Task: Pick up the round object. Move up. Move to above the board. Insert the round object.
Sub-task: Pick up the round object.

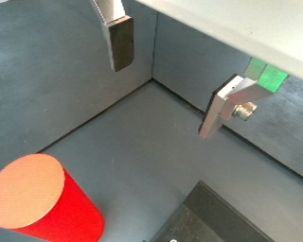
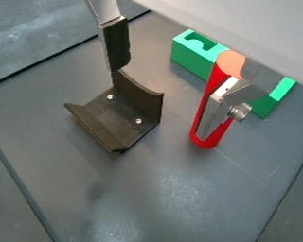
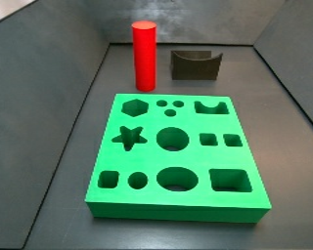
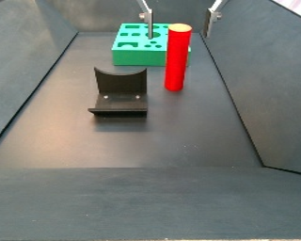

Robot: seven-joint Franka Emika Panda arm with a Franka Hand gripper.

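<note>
The hand (image 2: 167, 80) hangs wide open and empty above the floor beside the upright red cylinder peg (image 3: 145, 54); a misaligned descent could topple it.

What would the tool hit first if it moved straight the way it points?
Probably the gray floor between the red peg and the brown block. The open tool hangs high, so depth is unclear; a finger might clip the peg.
</note>
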